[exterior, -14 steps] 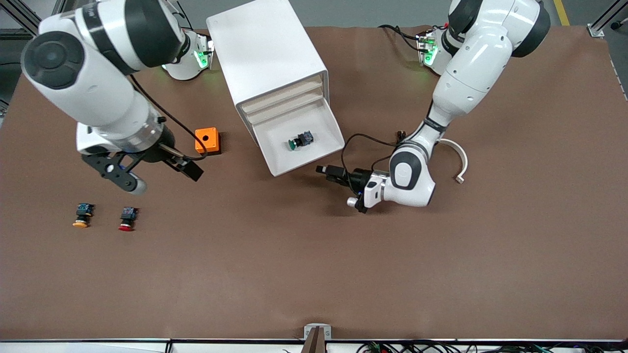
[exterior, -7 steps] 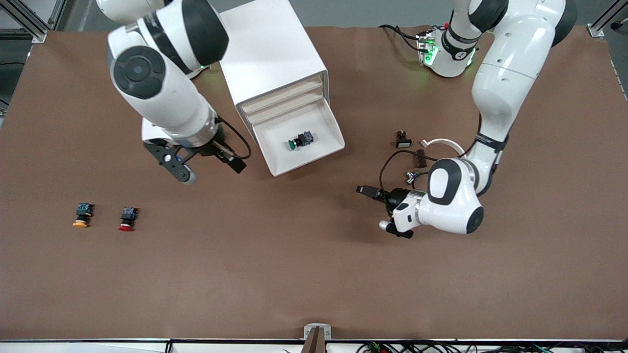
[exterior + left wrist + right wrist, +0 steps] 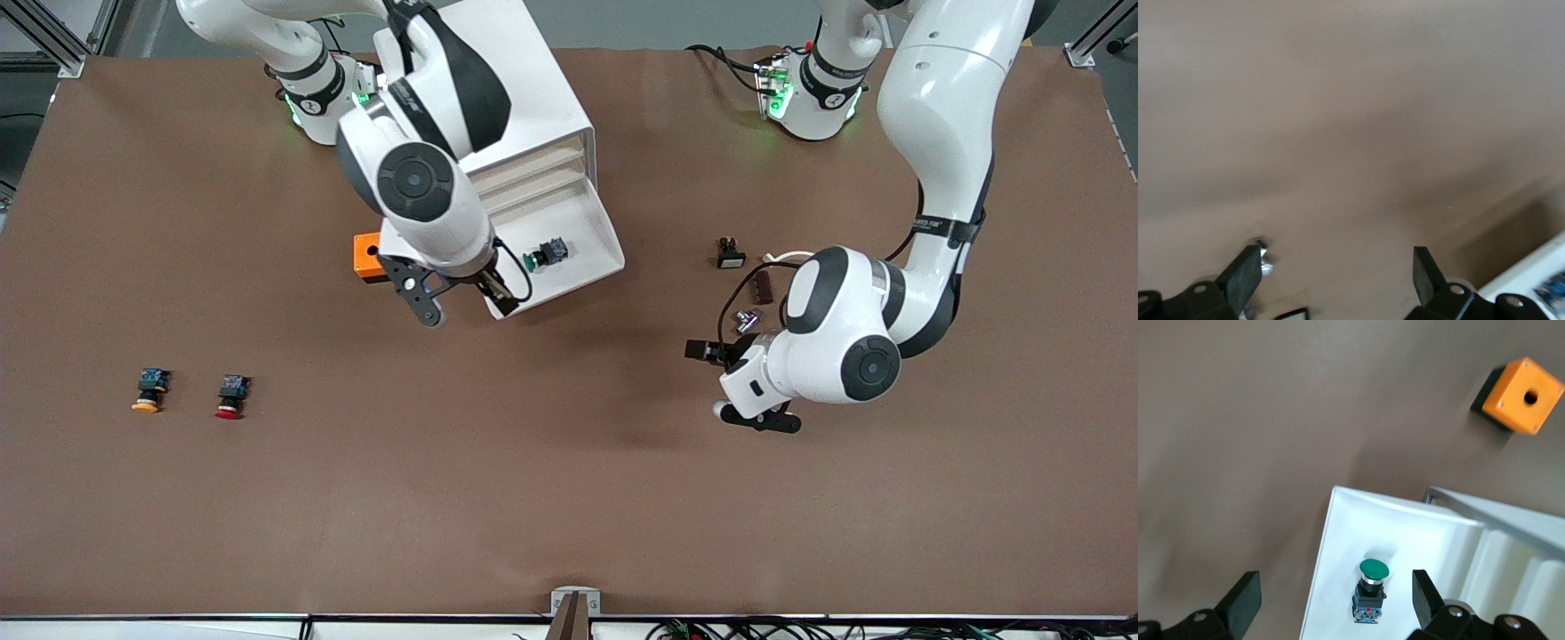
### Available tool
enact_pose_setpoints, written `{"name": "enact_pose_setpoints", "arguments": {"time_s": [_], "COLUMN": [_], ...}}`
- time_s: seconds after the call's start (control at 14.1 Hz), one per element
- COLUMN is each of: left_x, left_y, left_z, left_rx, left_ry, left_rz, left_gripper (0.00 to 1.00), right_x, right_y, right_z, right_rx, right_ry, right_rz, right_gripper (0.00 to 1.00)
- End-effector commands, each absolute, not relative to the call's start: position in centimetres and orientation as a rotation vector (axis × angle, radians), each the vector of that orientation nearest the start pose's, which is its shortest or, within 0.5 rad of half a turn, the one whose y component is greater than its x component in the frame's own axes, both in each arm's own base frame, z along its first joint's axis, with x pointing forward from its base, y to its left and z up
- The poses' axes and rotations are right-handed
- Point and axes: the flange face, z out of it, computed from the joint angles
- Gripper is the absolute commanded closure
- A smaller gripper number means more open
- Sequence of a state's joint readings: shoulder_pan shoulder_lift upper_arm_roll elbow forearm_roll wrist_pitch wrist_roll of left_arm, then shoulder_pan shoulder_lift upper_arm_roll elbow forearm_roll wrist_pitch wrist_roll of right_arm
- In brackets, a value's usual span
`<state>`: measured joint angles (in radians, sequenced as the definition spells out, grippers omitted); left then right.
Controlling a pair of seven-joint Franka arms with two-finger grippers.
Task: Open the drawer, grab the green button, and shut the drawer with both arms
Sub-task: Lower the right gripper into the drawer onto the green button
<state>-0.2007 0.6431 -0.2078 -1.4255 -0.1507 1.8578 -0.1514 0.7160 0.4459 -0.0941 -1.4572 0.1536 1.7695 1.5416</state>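
Note:
The white cabinet (image 3: 480,89) lies on the table with one drawer (image 3: 594,233) pulled out. The green-capped button (image 3: 544,253) lies in the drawer's tray. My right gripper (image 3: 464,309) is open and empty over the drawer's front corner. In the right wrist view the button (image 3: 1371,587) lies on the tray (image 3: 1418,533) below my open right gripper (image 3: 1335,593). My left gripper (image 3: 711,384) is open and empty over bare table, apart from the drawer, toward the left arm's end. It is also open in the left wrist view (image 3: 1335,270).
An orange box (image 3: 366,256) sits beside the drawer, also in the right wrist view (image 3: 1521,395). A yellow-orange button (image 3: 149,389) and a red button (image 3: 231,396) lie toward the right arm's end. A small switch (image 3: 731,253), brown piece (image 3: 762,286) and silver piece (image 3: 745,318) lie by the left arm.
My right arm has swung from the right arm's end of the table to over the drawer's front. My left gripper has drawn away from the drawer toward the left arm's end.

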Motion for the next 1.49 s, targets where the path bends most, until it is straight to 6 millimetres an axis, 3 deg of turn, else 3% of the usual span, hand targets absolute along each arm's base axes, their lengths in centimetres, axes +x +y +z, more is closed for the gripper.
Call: {"name": "enact_pose_setpoints", "arguments": {"time_s": [0.0,0.14,0.28,0.35,0.57,0.85,1.42], "left_x": [64.4,64.8,64.8,64.7,64.7,64.8,64.6], "left_y": [-25.3,-24.5,-24.4,-24.7,-24.6,-25.0,-25.8], "left_z": [31.8,32.0,33.4,33.5,33.4,33.5,33.1], "left_rx": [-3.214,-3.214,-3.198,-3.192,-3.193,-3.188,-3.183], "left_ry": [0.284,0.127,-0.126,-0.173,-0.199,-0.23,-0.283], "left_rz": [0.394,0.391,0.367,0.366,0.372,0.366,0.373], "left_gripper": [0.0,0.0,0.0,0.0,0.0,0.0,0.0], "right_x": [51.4,50.3,49.5,48.9,46.8,45.8,43.8], "right_y": [42.7,44.1,45.2,45.7,46.8,46.5,48.4], "right_z": [40.3,39.7,38.2,37.3,34.0,31.9,30.3], "right_rx": [-2.797,-2.8,-2.803,-2.8,-2.79,-2.796,-2.816], "right_ry": [1.571,1.592,1.628,1.645,1.651,1.687,1.682], "right_rz": [0.265,0.268,0.268,0.267,0.239,0.241,0.23], "right_gripper": [0.0,0.0,0.0,0.0,0.0,0.0,0.0]}}
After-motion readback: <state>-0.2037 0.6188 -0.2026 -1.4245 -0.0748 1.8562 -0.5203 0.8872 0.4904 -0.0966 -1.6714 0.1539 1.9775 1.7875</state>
